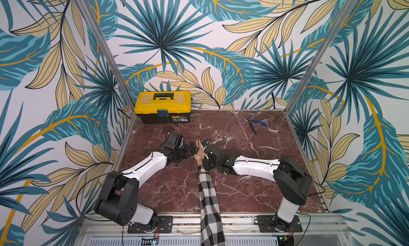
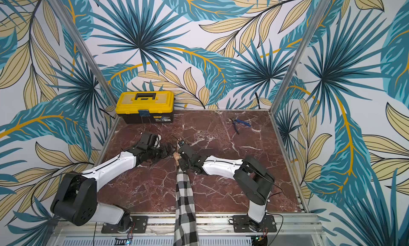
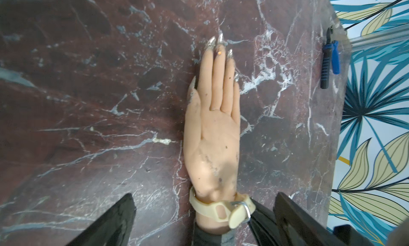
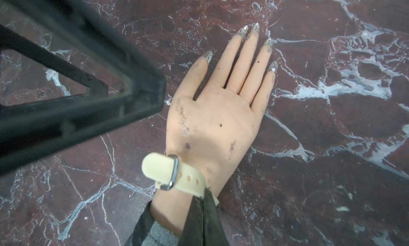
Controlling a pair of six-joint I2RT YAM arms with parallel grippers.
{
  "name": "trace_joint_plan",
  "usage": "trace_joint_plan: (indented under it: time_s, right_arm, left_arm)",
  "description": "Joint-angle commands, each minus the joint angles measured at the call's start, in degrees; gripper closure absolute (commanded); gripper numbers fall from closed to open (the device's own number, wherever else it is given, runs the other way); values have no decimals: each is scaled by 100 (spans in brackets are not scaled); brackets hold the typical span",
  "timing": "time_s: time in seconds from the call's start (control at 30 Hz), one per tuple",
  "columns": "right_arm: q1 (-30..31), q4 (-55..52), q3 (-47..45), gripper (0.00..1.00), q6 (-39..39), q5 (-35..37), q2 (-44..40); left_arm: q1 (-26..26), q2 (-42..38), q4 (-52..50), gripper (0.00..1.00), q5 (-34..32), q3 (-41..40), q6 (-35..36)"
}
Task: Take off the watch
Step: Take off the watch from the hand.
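As it wraps the mannequin hand (image 4: 212, 123), the watch (image 4: 177, 176) runs crosswise, tail thumbward.

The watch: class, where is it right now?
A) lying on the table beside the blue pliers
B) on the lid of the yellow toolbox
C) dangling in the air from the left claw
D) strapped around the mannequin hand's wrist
D: the watch wraps the wrist of the mannequin hand, its cream strap threaded through the metal buckle.

Both arms stretched inward and low, left tool (image 3: 204, 196) spread wide — right tool (image 4: 204, 202) pinched closed
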Motion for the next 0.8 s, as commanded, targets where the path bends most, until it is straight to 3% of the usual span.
trace_joint_plan:
  time_s: [0.0, 0.3, 0.77]
  right_arm:
    - [24, 48, 36, 100, -2, 6, -75]
    - [26, 46, 48, 100, 80, 122, -100]
    - [-22, -105, -12, 100, 330, 419, -283]
  left_arm:
    - [-22, 269, 47, 0, 131, 225, 9]
    - [-259, 843, 50, 1, 2, 303, 87]
    - [-88, 457, 27, 0, -62, -412, 190]
